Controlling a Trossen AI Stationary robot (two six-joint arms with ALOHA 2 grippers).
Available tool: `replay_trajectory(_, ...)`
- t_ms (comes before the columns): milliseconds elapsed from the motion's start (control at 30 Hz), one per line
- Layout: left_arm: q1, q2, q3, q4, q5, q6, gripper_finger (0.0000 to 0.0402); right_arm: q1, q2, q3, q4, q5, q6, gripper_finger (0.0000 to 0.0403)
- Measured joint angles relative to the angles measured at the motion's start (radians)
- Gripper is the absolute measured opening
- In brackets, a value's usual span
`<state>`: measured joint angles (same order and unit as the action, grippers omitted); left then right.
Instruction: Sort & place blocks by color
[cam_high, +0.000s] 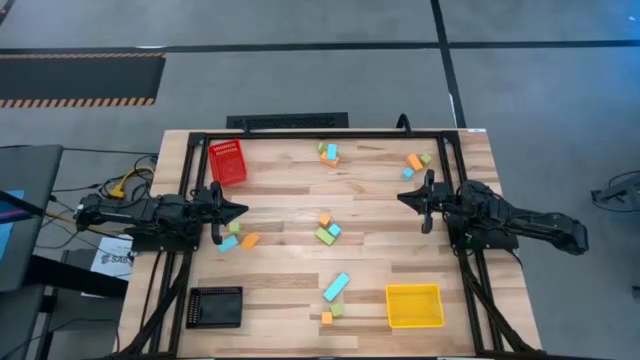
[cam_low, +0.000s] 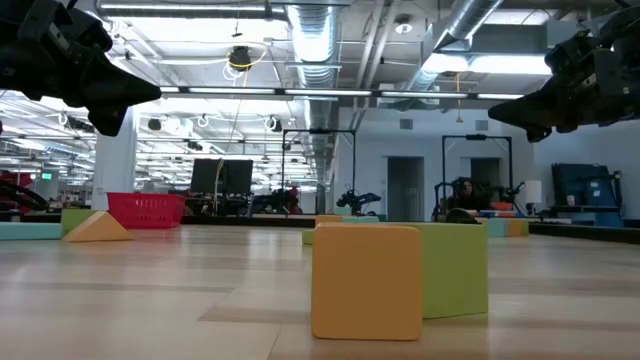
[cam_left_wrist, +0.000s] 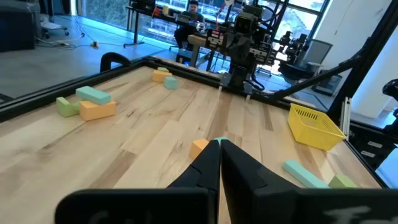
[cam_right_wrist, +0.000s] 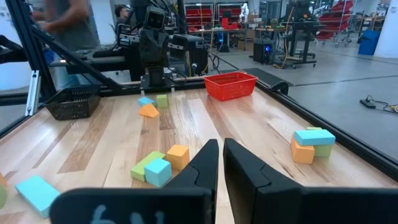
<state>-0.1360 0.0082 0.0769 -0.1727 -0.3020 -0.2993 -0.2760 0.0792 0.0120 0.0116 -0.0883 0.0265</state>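
Two grippers hung above the wooden table (cam_high: 290, 200), and you had neither grasping anything: the left gripper (cam_high: 240, 211) clenched near the table's left edge, the right gripper (cam_high: 403, 198) nearly closed near the right edge. The small solid-coloured blocks (cam_high: 327, 229), orange, light green and cyan, lay scattered between them: a cluster at the centre, one at the far middle, one at the far right, a group of three just beside your left gripper, and a longer cyan bar (cam_high: 336, 286) toward the near edge. Around them stood a red mesh bin (cam_high: 228, 162), a black mesh bin (cam_high: 216, 307) and a yellow mesh bin (cam_high: 414, 305).
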Motion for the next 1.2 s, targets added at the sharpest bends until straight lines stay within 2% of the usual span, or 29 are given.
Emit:
replay_trajectory(500, 0.000, 0.000, 0.000, 0.001, 0.000, -0.001, 0.0000, 0.000, 0.000, 0.000, 0.000, 0.000, 0.000, 0.0049)
replay_trajectory(533, 0.000, 0.000, 0.000, 0.003, 0.002, -0.025, 0.0000, 0.000, 0.000, 0.000, 0.000, 0.000, 0.000, 0.0049)
replay_trajectory(633, -0.001, 0.000, -0.001, 0.006, 0.095, -0.302, 0.0000, 0.000, 0.000, 0.000, 0.000, 0.000, 0.000, 0.0049)
replay_trajectory(700, -0.001, 0.000, -0.002, 0.013, 0.109, -0.420, 0.0000, 0.000, 0.000, 0.000, 0.000, 0.000, 0.000, 0.0049)
replay_trajectory(867, 0.000, 0.005, -0.005, 0.059, 0.030, -0.580, 0.0000, 0.000, 0.000, 0.000, 0.003, 0.000, -0.006, 0.0049)
replay_trajectory(1000, 0.000, 0.005, -0.005, 0.084, -0.096, -0.741, 0.0000, 0.000, 0.000, -0.001, 0.013, 0.000, -0.006, 0.0049)
replay_trajectory(1100, 0.000, 0.005, -0.005, 0.093, -0.195, -0.731, 0.0000, 0.000, 0.000, -0.002, 0.039, 0.000, -0.006, 0.0049)
replay_trajectory(1200, 0.001, 0.005, -0.004, 0.145, -0.214, -0.610, 0.0000, 0.000, 0.000, -0.002, 0.067, -0.002, -0.006, 0.0049)
